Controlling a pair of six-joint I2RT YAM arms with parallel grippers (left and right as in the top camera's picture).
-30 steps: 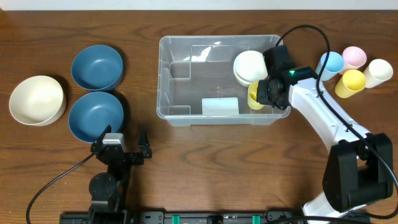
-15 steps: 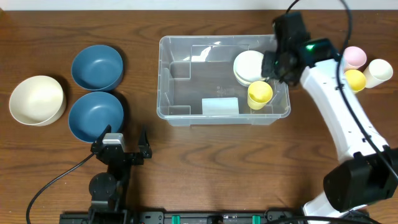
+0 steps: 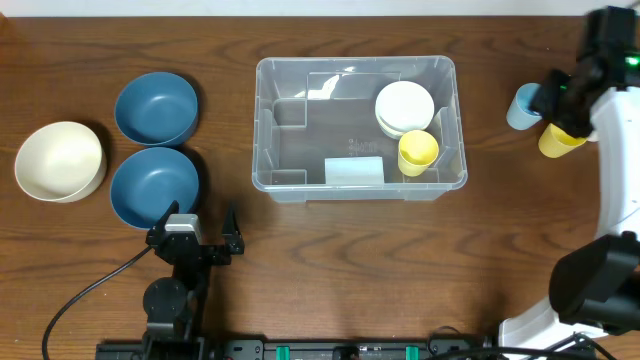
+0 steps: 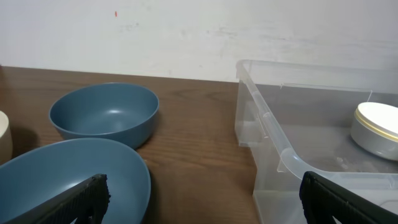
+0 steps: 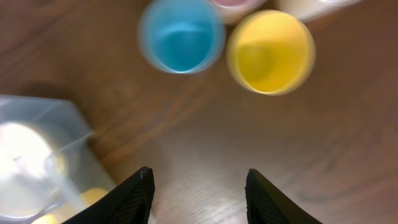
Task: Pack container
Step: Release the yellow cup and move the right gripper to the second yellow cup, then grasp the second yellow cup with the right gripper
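The clear plastic container (image 3: 355, 130) stands mid-table, holding a round white-lidded tub, a yellow cup (image 3: 417, 152) and a pale label (image 3: 353, 171). It also shows in the left wrist view (image 4: 292, 162) and at the left edge of the right wrist view (image 5: 43, 155). My right gripper (image 5: 199, 180) is open and empty, above the table near a blue cup (image 5: 181, 35) and a yellow cup (image 5: 270, 51); overhead it is at the far right (image 3: 560, 92). My left gripper (image 4: 199, 199) is open and empty, held up near the table's front (image 3: 193, 238).
Two blue bowls (image 3: 155, 107) (image 3: 154, 186) and a cream bowl (image 3: 59, 160) sit at the left. The blue cup (image 3: 521, 106) and yellow cup (image 3: 556, 141) stand right of the container, partly under my right arm. A white wall (image 4: 199, 31) is behind.
My right gripper let go of the yellow cup in the container, rose out and swung right over the loose cups. The left arm has not moved.
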